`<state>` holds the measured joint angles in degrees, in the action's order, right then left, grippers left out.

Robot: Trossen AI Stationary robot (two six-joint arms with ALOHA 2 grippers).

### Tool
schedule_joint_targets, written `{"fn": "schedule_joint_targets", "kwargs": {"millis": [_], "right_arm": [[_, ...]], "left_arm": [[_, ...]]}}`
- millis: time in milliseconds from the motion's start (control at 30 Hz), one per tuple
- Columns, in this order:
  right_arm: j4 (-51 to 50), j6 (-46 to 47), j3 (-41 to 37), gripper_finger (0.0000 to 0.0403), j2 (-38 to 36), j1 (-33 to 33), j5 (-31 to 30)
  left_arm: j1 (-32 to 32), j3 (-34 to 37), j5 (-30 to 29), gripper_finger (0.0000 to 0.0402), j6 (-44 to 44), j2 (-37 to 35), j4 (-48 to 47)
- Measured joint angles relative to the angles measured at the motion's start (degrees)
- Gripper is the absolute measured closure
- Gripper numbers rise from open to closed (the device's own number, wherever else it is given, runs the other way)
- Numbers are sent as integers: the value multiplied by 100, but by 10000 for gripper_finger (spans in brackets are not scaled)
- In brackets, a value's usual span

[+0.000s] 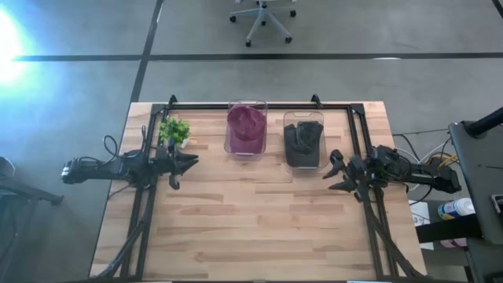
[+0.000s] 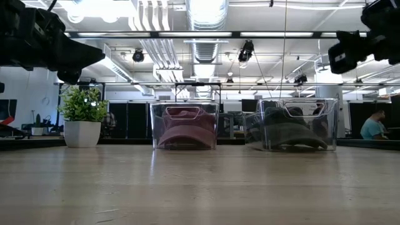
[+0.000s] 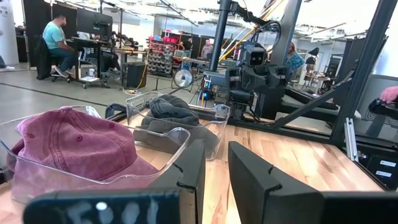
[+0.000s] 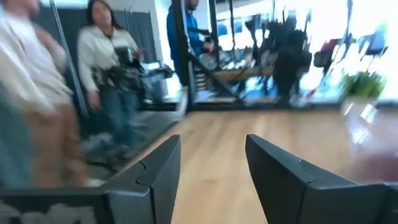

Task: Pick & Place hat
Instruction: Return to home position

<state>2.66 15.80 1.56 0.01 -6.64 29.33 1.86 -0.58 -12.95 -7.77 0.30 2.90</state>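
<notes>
Two transparent bins: left bin, right bin. One red cap. Black cap or caps, exact number unclear. One potted plant. One wooden table. Two grippers: left gripper, right gripper. One office chair beyond the table.
</notes>
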Motion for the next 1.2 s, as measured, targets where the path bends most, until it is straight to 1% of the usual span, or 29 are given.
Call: {"fn": "schedule_joint_targets", "kwargs": {"millis": [100, 167, 233, 333, 433, 533, 667, 1200], "right_arm": [[57, -1238, -18, 225, 0, 425, -723], [51, -1641, -84, 225, 0, 678, -1267], [-30, -1530, -101, 225, 3, 898, -1721], [-85, -965, -96, 225, -2, 1091, -2280], [-193, -1266, -98, 225, -2, 1098, -2693], [-194, -1703, -98, 225, -2, 1098, -2797], [-201, -1955, -98, 225, -2, 1097, -2805], [-188, -1889, -101, 225, 44, 1098, -2803]], "left_arm": [[1, -2, 0, 337, 2, 10, 0], [1, -2, 0, 337, 0, 13, 0], [0, -2, 0, 337, 2, 13, 0], [0, -2, 0, 337, 4, 13, 0], [0, -2, 0, 337, 4, 13, 0], [1, -4, 0, 337, 4, 13, 0], [0, -4, 0, 337, 4, 13, 1], [1, -7, 0, 337, 2, 13, 0]]}}
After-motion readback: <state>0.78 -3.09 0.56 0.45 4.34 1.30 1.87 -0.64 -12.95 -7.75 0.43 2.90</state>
